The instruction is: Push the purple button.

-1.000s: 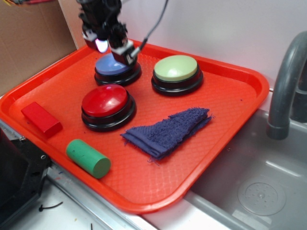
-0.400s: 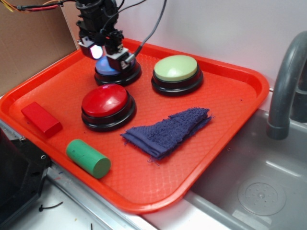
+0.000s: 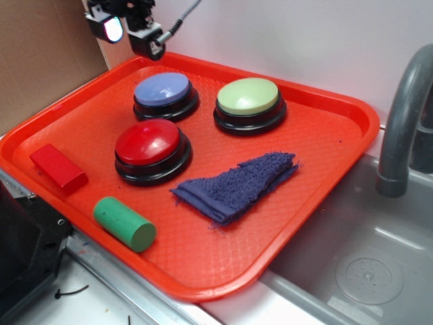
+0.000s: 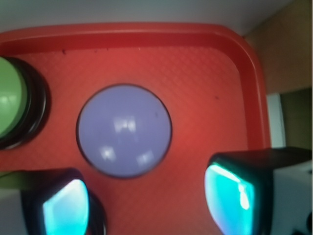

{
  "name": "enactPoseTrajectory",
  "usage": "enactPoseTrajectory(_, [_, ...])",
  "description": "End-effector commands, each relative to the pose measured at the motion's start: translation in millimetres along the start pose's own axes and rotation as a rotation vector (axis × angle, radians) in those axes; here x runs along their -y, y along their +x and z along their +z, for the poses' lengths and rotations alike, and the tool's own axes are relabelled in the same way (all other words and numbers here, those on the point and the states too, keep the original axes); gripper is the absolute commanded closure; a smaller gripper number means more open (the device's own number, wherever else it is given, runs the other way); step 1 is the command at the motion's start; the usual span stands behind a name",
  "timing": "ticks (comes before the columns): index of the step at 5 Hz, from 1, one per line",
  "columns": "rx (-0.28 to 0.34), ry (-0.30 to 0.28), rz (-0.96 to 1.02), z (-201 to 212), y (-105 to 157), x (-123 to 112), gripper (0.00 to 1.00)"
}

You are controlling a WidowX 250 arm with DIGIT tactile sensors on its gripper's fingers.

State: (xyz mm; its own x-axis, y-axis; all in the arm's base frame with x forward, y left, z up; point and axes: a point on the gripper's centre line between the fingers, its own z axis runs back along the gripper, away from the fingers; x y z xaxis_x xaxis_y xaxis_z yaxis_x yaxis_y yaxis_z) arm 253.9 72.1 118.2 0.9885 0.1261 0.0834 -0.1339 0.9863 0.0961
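The purple button (image 3: 163,89) has a periwinkle dome on a black base and sits at the back left of the orange tray (image 3: 325,162). In the wrist view it (image 4: 124,129) lies just ahead of the fingertips. My gripper (image 3: 128,30) hangs high above the tray's back left corner, clear of the button. Its jaws stand wide apart with nothing between them; the wrist view shows the gripper (image 4: 146,205) with glowing cyan pads (image 4: 230,198) on either side.
A light green button (image 3: 248,97) stands right of the purple one, a red button (image 3: 149,143) in front. A red block (image 3: 57,166), a green cylinder (image 3: 124,223) and a dark blue cloth (image 3: 237,185) lie on the tray. A sink (image 3: 365,264) and faucet (image 3: 404,115) are at the right, cardboard (image 3: 40,61) at the left.
My gripper was down on the purple button's dome and has risen up and to the back left, leaving the button fully uncovered.
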Motion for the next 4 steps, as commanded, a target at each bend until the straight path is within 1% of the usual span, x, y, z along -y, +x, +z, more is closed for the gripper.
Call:
enactPoseTrajectory(1, [0.084, 0.011, 0.04, 42, 1, -16, 0.0])
enactPoseTrajectory(3, [0.093, 0.025, 0.076, 67, -14, -21, 0.0])
enactPoseTrajectory(4, [0.101, 0.007, 0.082, 78, -18, -22, 0.0])
